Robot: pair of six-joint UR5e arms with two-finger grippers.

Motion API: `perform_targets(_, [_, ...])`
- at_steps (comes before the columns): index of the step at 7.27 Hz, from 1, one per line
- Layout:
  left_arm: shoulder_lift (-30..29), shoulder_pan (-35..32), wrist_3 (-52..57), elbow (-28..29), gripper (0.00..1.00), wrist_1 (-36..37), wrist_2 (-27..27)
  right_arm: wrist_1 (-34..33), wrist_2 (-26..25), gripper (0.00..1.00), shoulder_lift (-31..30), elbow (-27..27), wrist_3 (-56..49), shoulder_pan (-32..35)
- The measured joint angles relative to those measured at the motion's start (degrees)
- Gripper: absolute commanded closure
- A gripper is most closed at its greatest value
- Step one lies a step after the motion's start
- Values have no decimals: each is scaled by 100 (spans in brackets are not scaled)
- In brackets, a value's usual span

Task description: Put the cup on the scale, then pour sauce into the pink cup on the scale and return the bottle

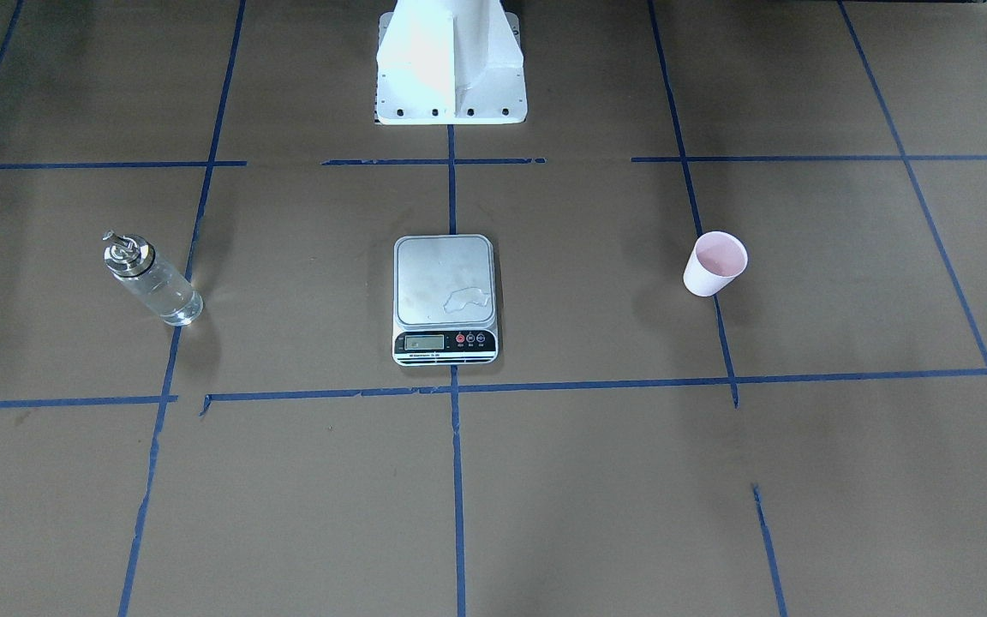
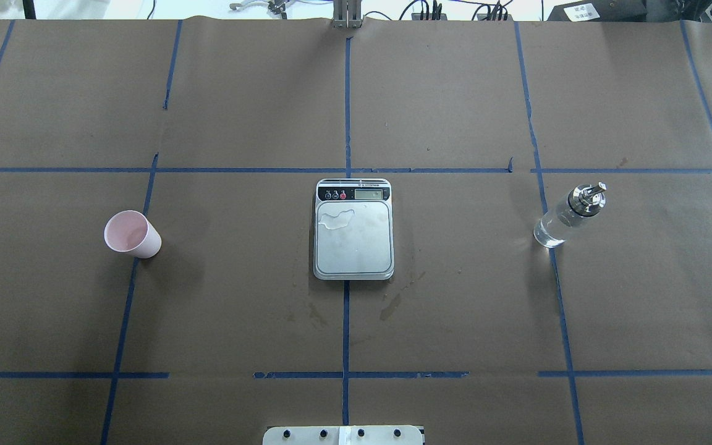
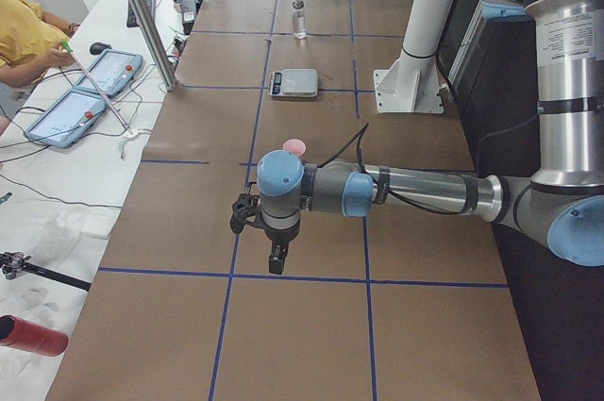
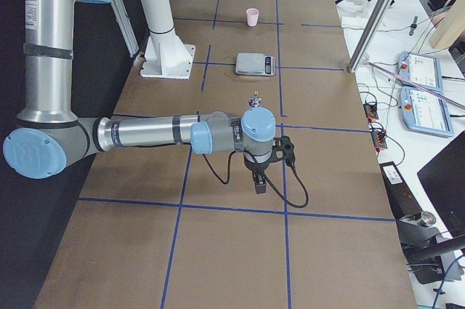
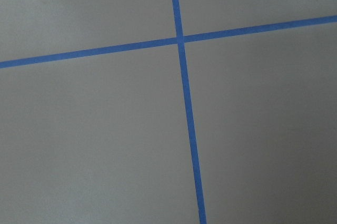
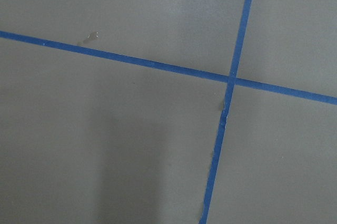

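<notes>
Cup: the pale pink cup [image 2: 132,234] stands on the worktop [image 2: 455,309], on the robot's left side and well apart from the scale [image 2: 353,238].
Cup axis: vertical, with the open mouth facing up.
Left claw: the left claw [image 3: 275,264] points down over bare worktop; it is empty, but I cannot tell whether it is open or closed.
Key relation: the cup lies inward from the left claw, between it and the scale, so the left arm looks nearer.
Bottle: the glass bottle [image 2: 569,216] stands upright on the robot's right side, pourer cap up.
Right claw: the right claw [image 4: 259,182] points down; it too is empty, and again I cannot tell whether it is open or closed.
</notes>
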Motion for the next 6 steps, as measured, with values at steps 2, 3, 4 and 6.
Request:
perform_targets(2, [22,0,185,-103,0,-88,0,13,0,0,-1,-4,2,-1])
perform_targets(3, [30,2,241,-111,0,-127,4,24,5,0,-4,-4,2,-2])
perform_targets(4, [32,5,246,-98,0,-142,6,33,17,0,-9,-4,4,-2])
perform_targets(6, [0,8,241,-126,0,-167,10,44,27,0,-27,0,35,-5])
